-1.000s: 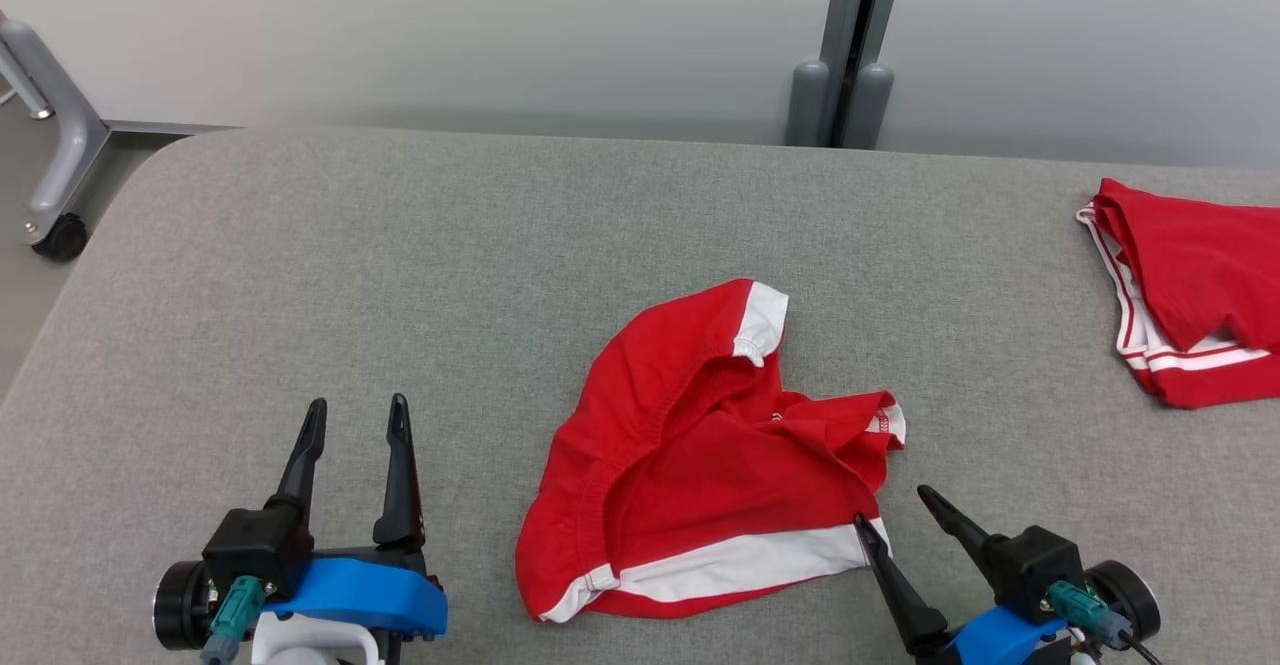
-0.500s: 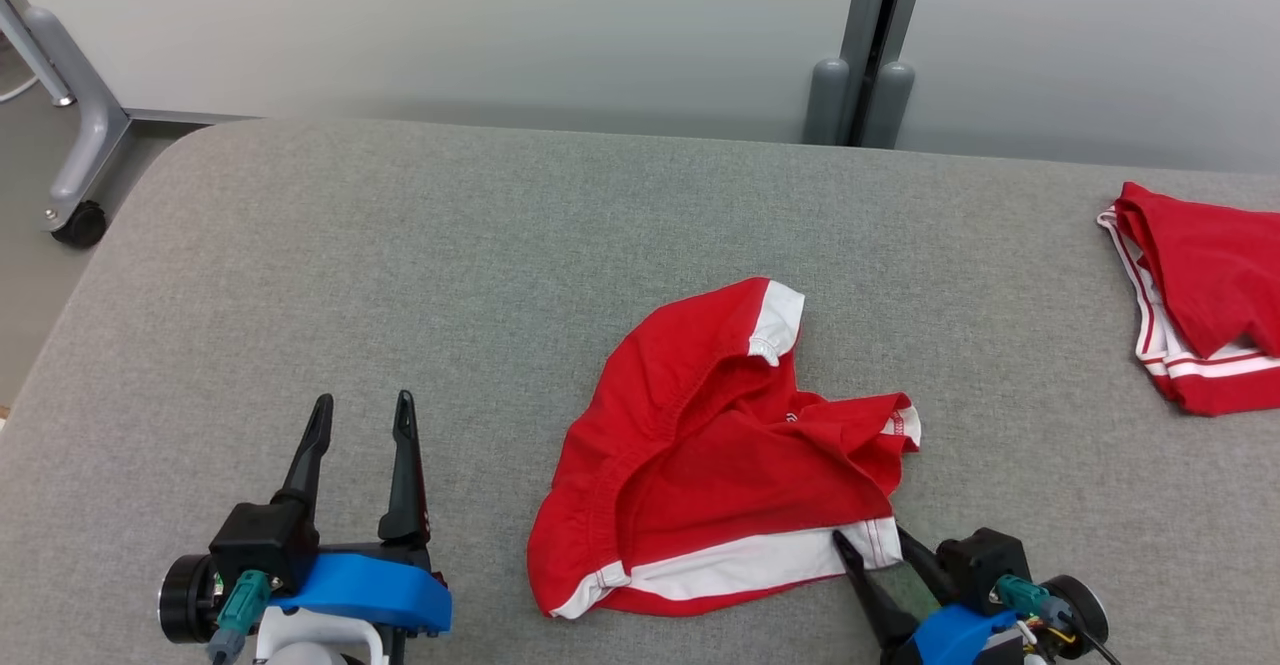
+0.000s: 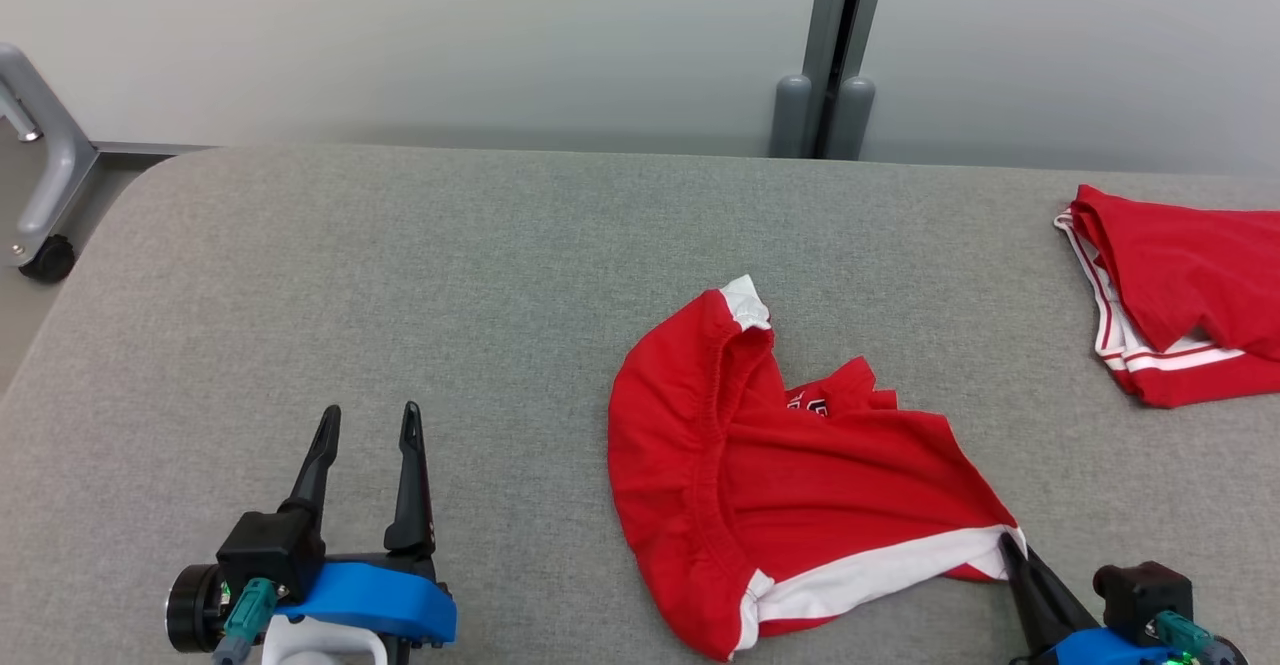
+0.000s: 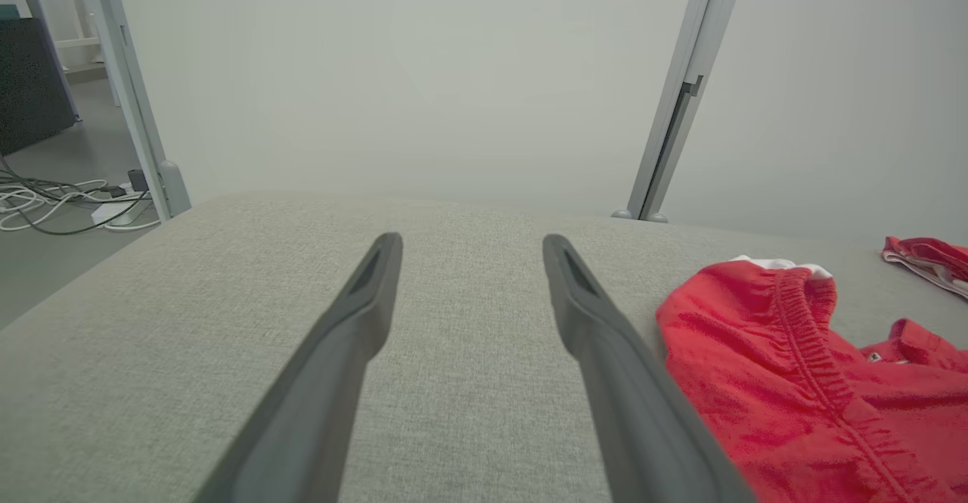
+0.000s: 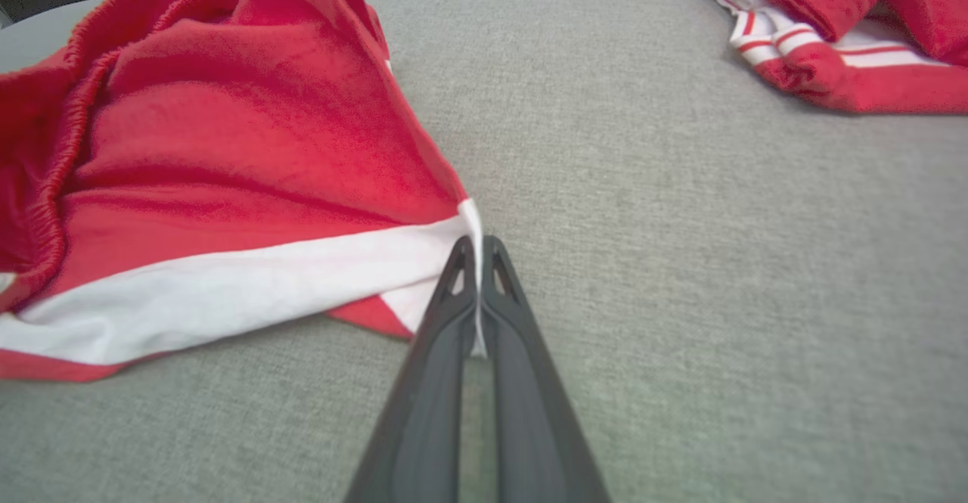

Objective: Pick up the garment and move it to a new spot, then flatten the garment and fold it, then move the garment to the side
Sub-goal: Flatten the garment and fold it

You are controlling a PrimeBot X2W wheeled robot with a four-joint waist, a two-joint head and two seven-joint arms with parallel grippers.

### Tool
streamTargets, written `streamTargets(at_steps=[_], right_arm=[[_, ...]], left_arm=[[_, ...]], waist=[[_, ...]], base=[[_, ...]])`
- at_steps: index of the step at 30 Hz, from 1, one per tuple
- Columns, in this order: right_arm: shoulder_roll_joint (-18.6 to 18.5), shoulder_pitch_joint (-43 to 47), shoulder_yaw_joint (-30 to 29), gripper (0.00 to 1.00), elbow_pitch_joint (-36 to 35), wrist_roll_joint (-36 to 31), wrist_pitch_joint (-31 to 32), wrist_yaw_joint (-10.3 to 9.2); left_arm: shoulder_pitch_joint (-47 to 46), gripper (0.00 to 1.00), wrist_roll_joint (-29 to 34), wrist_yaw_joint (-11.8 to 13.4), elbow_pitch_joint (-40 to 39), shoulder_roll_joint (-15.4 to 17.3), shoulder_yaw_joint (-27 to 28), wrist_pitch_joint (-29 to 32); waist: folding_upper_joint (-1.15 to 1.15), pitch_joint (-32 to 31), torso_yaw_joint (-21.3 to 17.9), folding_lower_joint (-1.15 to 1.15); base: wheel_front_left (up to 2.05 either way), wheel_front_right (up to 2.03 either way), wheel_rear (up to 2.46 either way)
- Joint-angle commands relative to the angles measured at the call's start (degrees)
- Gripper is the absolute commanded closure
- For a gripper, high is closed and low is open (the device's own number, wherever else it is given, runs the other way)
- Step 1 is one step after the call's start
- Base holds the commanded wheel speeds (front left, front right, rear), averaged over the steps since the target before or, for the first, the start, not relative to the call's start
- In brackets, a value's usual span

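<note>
The garment (image 3: 800, 485) is a pair of red shorts with white trim, crumpled on the grey padded table (image 3: 400, 275) right of centre; its elastic waistband also shows at the right of the left wrist view (image 4: 794, 382). My right gripper (image 3: 1008, 542) is at the lower right, shut on the garment's white-banded corner; in the right wrist view (image 5: 476, 249) the white hem is pinched between the two fingers and the cloth (image 5: 227, 155) is drawn taut toward them. My left gripper (image 3: 368, 420) rests open at the lower left, well apart from the garment, with nothing between its fingers (image 4: 363, 314).
A second red garment with white stripes (image 3: 1170, 295) lies folded at the table's far right edge. A grey post (image 3: 825, 95) stands behind the table against the wall. A wheeled metal frame (image 3: 40, 205) stands off the table's far left corner.
My right gripper shut on the garment's white-banded corner and pulled it right and toward me, stretching the cloth out. The left gripper stayed open in place. The head camera shifted slightly.
</note>
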Motion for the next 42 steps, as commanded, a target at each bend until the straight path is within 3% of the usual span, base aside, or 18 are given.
streamTargets(at_steps=[1, 2, 3, 4, 5, 14, 24, 42], right_arm=[[-0.06, 1.57, -1.19, 1.00, -1.21, -0.38, 0.46, 0.01], [0.34, 2.25, -1.77, 1.00, -2.01, -0.46, 0.93, 0.01], [0.63, 2.77, -2.08, 0.93, -2.77, -0.52, 1.48, 0.01], [0.69, 3.12, -2.53, 0.56, -3.70, -0.80, 1.69, 0.01], [0.80, 3.48, -2.98, 0.00, -4.44, -0.95, 1.93, 0.01], [3.35, 3.56, -5.39, 0.00, -14.35, -3.19, 1.45, 0.01], [5.47, 4.97, -4.32, 0.00, -24.26, -4.67, 2.80, 0.01], [7.36, 8.57, -8.96, 0.00, -29.56, -4.34, 2.99, 0.01]], left_arm=[[0.13, 0.00, 0.21, -0.08, 0.05, 0.02, 0.09, -0.26], [0.08, 0.00, 0.22, -0.06, 0.00, 0.00, 0.17, -0.26], [0.04, 0.00, 0.27, -0.17, 0.00, -0.03, 0.13, -0.26], [0.02, 0.00, 0.32, -0.21, -0.02, -0.03, 0.18, -0.26], [-0.06, 0.00, 0.34, -0.23, 0.00, -0.06, 0.14, -0.26], [-0.36, 0.00, 0.60, -0.32, 0.11, 0.24, 0.53, -0.26], [0.08, 0.00, 0.64, -0.09, -0.08, 0.58, 0.61, -0.26], [1.68, 0.00, 0.35, 0.72, -0.49, 1.52, 0.35, -0.26]], waist=[[0.00, -0.17, -0.43, 0.00], [0.00, -0.10, -0.68, 0.00], [0.00, -0.07, -0.89, 0.00], [0.00, -0.01, -1.10, 0.00], [0.00, 0.05, -1.26, 0.00], [0.00, -0.25, -2.20, 0.00], [0.00, -1.01, -1.94, 0.00], [0.00, -2.83, -1.62, 0.00]], base=[[0.00, 0.00, 0.00], [0.00, 0.00, 0.00], [0.00, 0.00, 0.00], [0.00, 0.00, 0.00], [0.00, 0.00, 0.00], [0.00, 0.00, 0.00], [0.00, 0.00, 0.00], [0.00, 0.00, 0.00]])
